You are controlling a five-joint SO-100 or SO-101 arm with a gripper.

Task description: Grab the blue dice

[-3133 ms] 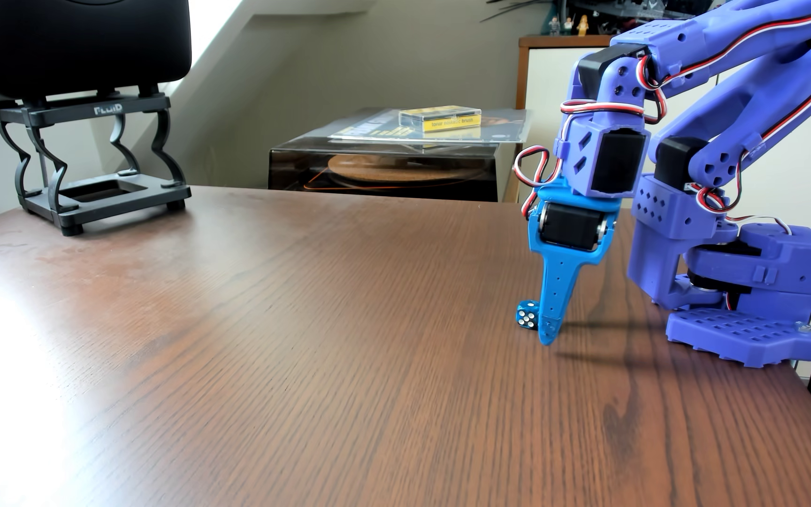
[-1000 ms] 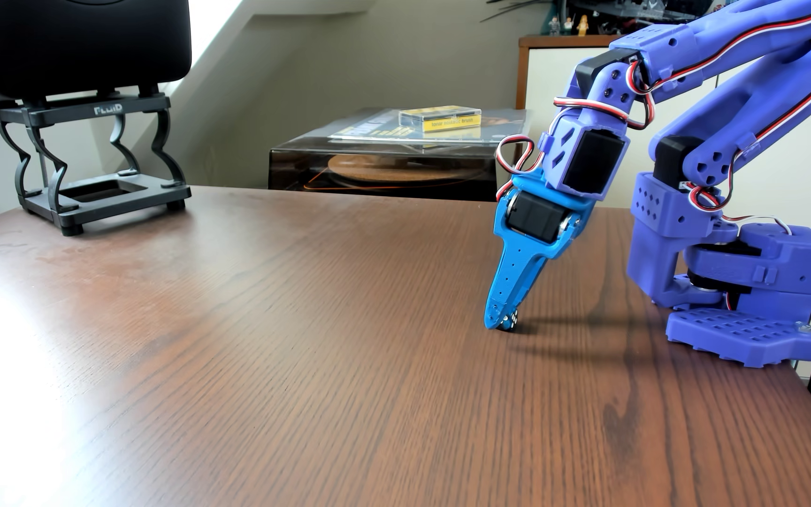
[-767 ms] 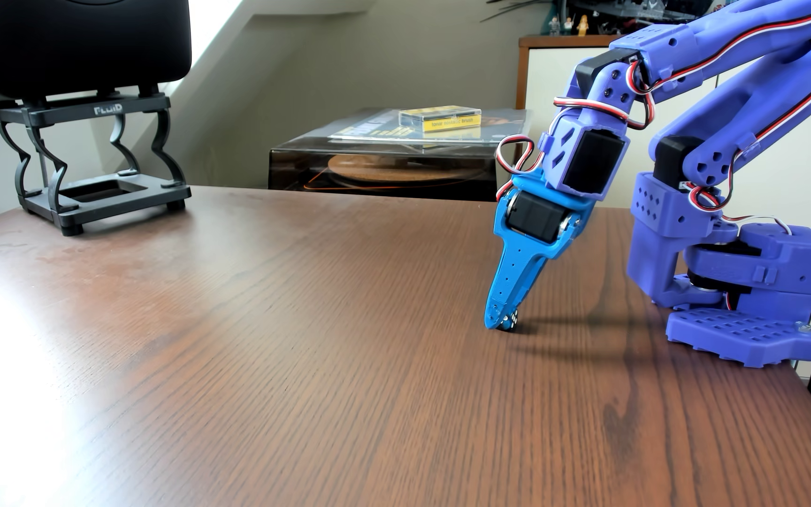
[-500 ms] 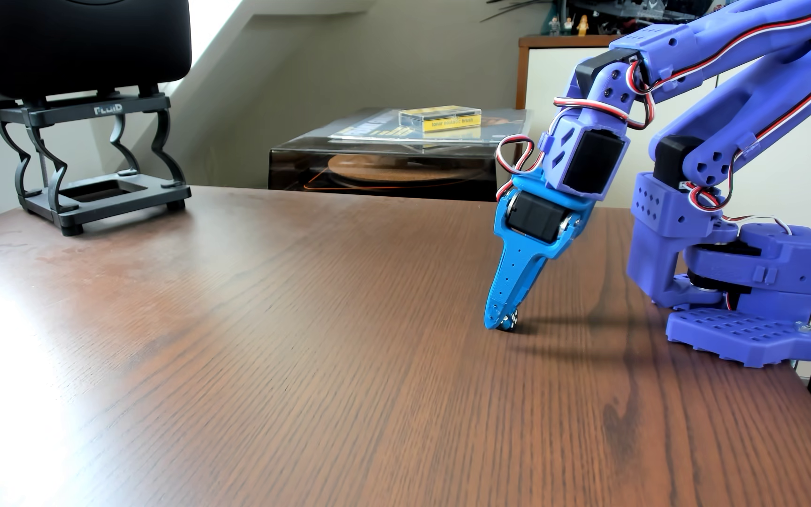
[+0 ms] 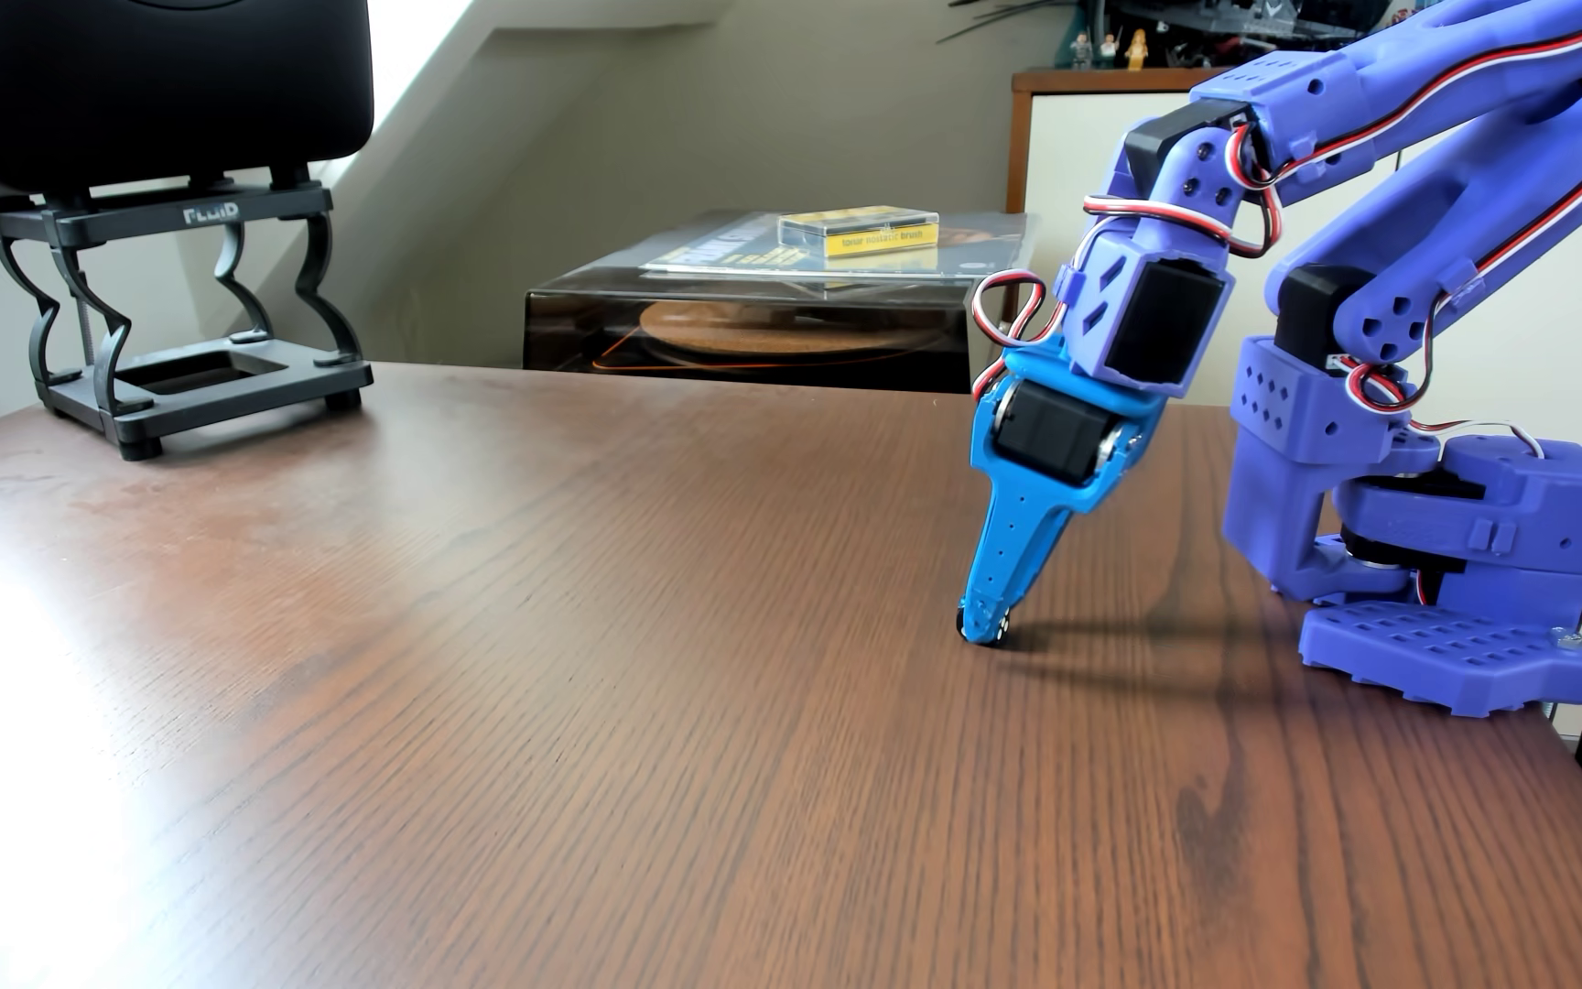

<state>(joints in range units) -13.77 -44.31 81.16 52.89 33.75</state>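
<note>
Nearest, we see the dark brown wood-grain table. On it our bright blue two-finger gripper tilts tip-down, tip at the tabletop, closed tight on the tiny dark blue dice with white pips; only slivers of the dice peek out either side of the claw. Behind, the purple plastic arm rises right. Farther left, a black speaker stand; farthest back, a smoked-cover turntable.

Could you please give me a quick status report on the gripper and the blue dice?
Gripper down at the wooden table, fingers closed on the blue dice. Dice mostly hidden, only slivers showing either side. Nothing in the way.
</note>
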